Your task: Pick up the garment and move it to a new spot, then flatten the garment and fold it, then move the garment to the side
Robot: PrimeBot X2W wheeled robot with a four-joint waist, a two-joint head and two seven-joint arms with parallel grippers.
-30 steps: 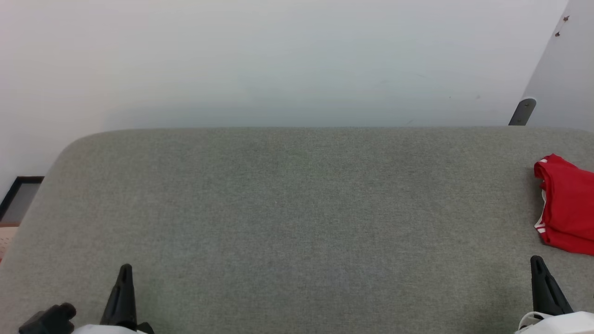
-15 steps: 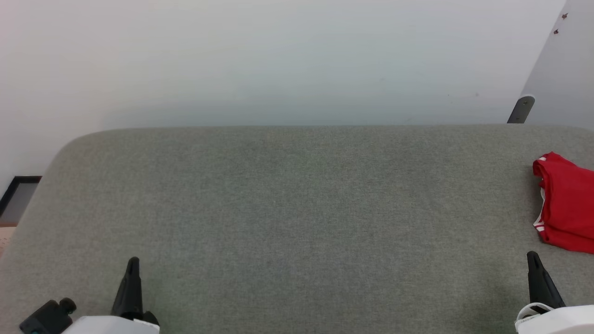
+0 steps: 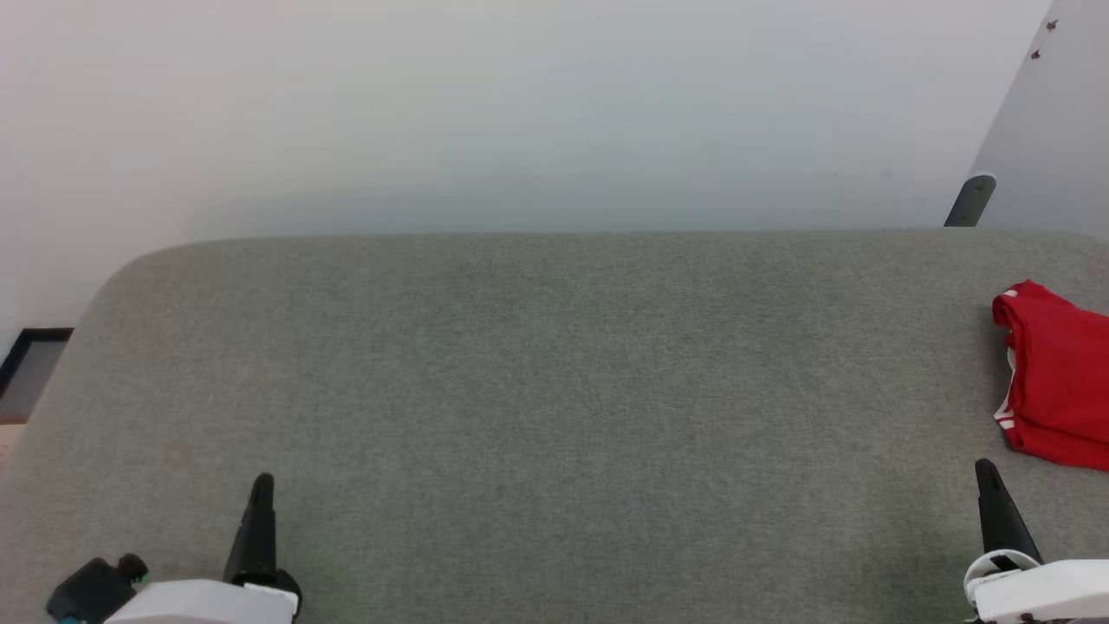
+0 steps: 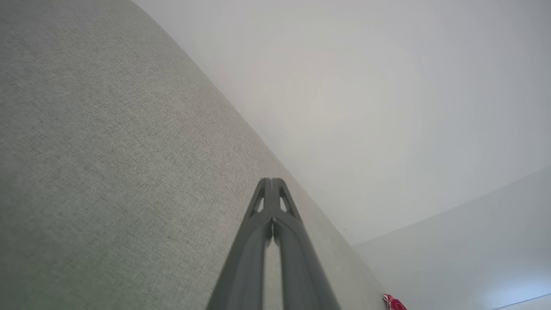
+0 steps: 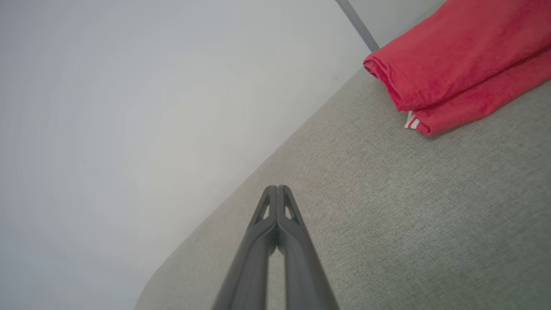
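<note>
The garment [image 3: 1055,377] lies folded in a red bundle at the right edge of the grey fabric surface [image 3: 554,390], a bit of striped trim showing at its near corner. The right wrist view has the garment [image 5: 452,60] at its upper right, and a sliver of the garment [image 4: 392,302] peeks in at the bottom of the left wrist view. My right gripper [image 3: 986,475] is shut and empty, just in front of the bundle and apart from it. My left gripper [image 3: 262,485] is shut and empty at the lower left, far from the garment. The printed face is hidden.
A pale wall [image 3: 520,113] rises behind the surface. A grey metal bracket [image 3: 970,201] stands at the back right by a wall panel. A dark frame [image 3: 26,368] sits on the floor past the rounded left corner.
Both grippers have risen a little in the head view, the left one also shifting right. The garment has not moved; the camera has drifted slightly.
</note>
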